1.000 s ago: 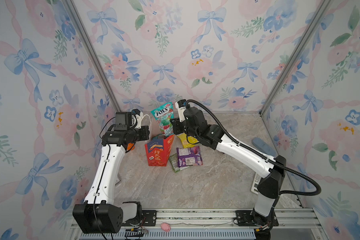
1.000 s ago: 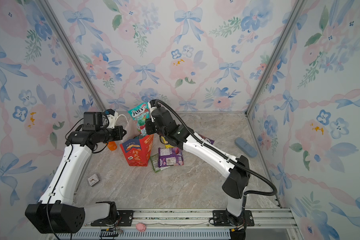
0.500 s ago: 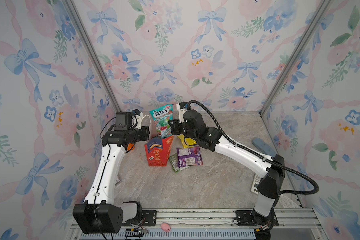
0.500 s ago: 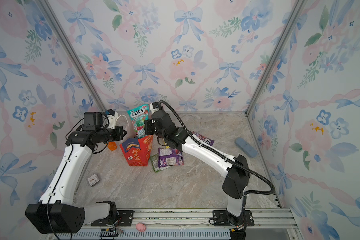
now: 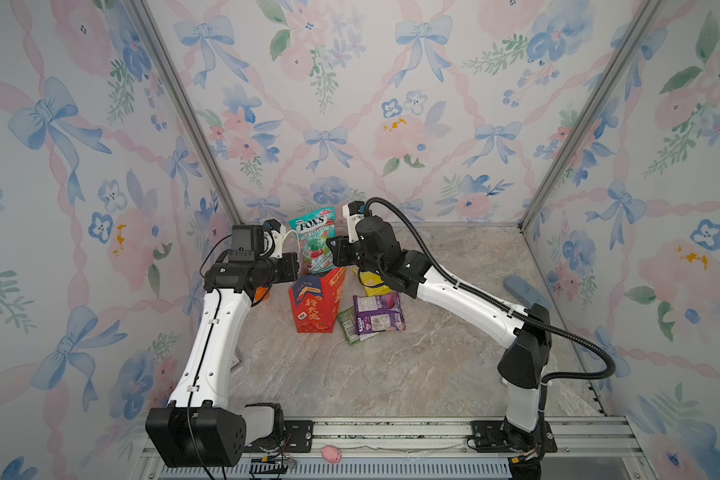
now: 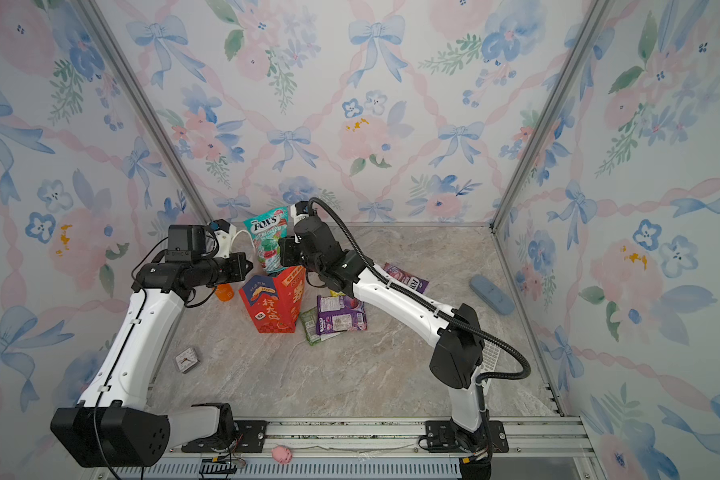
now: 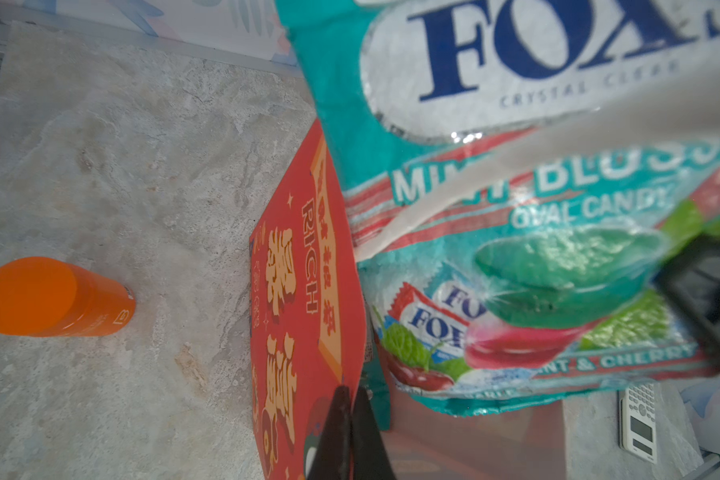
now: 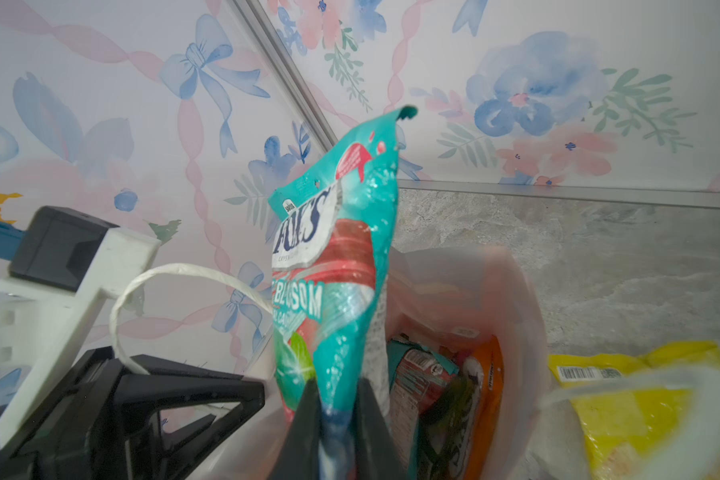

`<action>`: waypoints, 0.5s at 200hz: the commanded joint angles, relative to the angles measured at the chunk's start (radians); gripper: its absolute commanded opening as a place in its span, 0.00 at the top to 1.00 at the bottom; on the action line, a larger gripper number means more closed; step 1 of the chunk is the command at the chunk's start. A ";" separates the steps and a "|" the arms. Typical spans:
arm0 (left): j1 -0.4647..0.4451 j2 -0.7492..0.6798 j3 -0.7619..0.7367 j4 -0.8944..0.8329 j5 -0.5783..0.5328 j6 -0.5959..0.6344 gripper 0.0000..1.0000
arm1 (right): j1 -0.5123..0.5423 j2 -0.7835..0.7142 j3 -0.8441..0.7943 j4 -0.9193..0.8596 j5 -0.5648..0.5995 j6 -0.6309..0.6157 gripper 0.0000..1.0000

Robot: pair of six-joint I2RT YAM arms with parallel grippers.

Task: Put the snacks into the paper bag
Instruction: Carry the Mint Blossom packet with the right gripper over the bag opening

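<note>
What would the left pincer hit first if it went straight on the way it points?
Probably the teal FOX'S packet, hanging right ahead of it in the right pincer, over the paper bag whose rim the left pincer clamps; depth is unclear.

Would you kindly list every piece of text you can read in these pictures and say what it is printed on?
"FOX'S": teal packet
"CRYSTAL CLEAR": same packet
"BLOSSOM": same packet
"OVAL CANDY": same packet
"& CHERRY": same packet
"RICH": paper bag
"100%": paper bag
"行大运": paper bag
Purple packet and calculator: print too small to read.
</note>
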 commanded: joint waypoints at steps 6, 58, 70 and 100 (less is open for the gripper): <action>-0.001 -0.030 -0.010 0.006 0.005 0.009 1.00 | 0.006 0.036 0.078 0.030 -0.023 0.007 1.00; 0.000 -0.032 -0.010 0.005 0.000 0.011 1.00 | 0.005 0.044 0.073 0.030 -0.023 0.012 1.00; 0.001 -0.032 -0.009 0.007 0.000 0.012 1.00 | 0.006 0.028 0.048 0.040 -0.018 0.013 1.00; 0.000 -0.026 -0.007 0.006 0.000 0.012 1.00 | 0.002 -0.022 -0.025 0.066 -0.001 0.013 1.00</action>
